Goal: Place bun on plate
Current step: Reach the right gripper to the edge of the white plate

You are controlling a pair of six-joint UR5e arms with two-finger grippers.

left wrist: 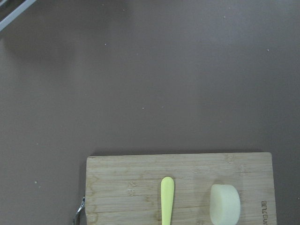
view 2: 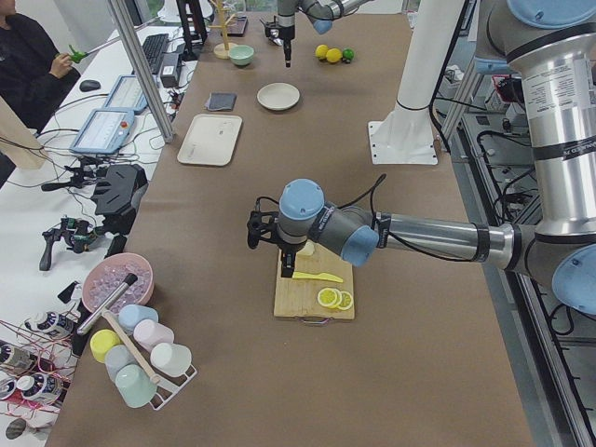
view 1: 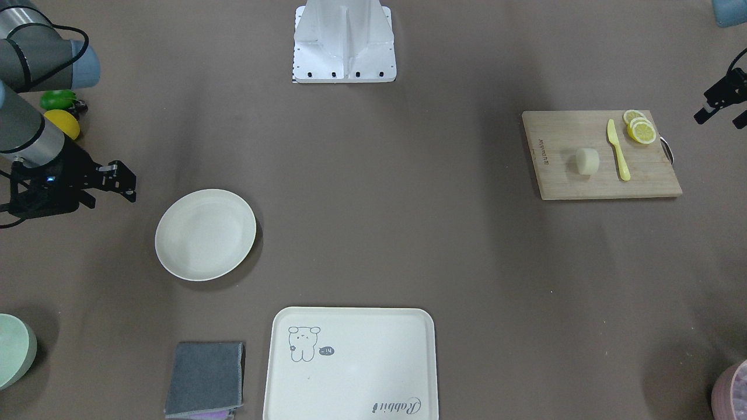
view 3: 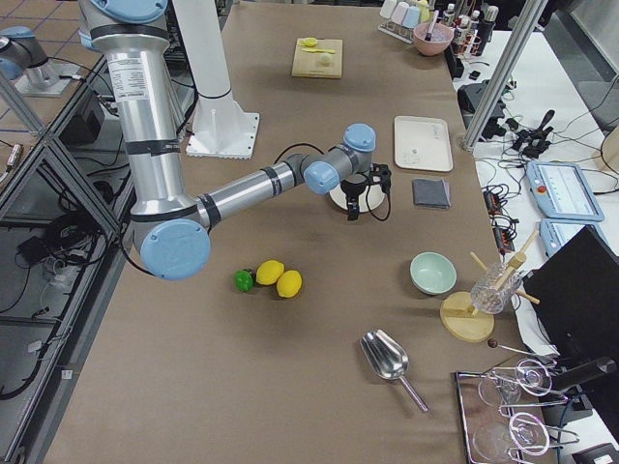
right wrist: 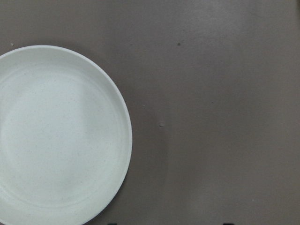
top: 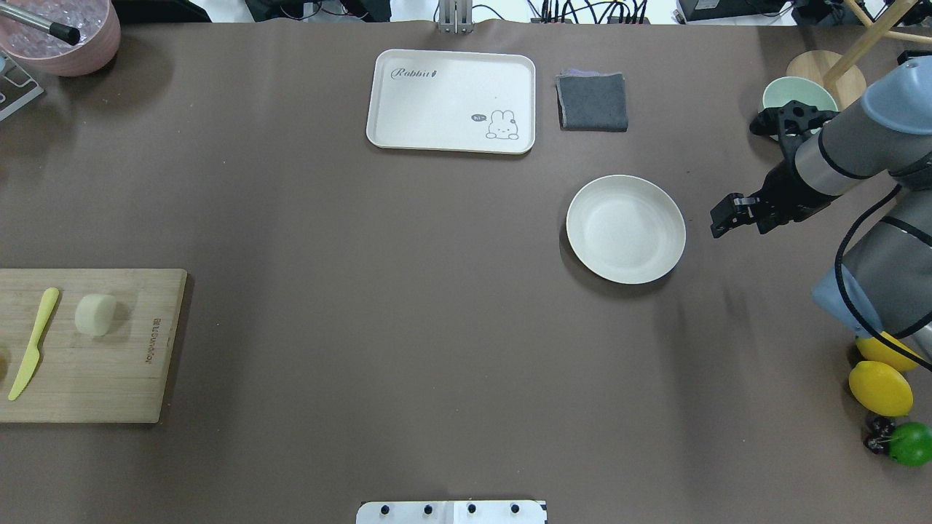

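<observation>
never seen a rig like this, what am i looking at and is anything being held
Two robot arms with two-finger grippers work at a brown table. Four pictures come from fixed cameras above, opposite and at each end; two come from cameras on the wrists. A small pale cream bun lies on a wooden cutting board beside a yellow knife and lemon slices. The round cream-white plate is empty. The left gripper and right gripper are open, holding nothing.
</observation>
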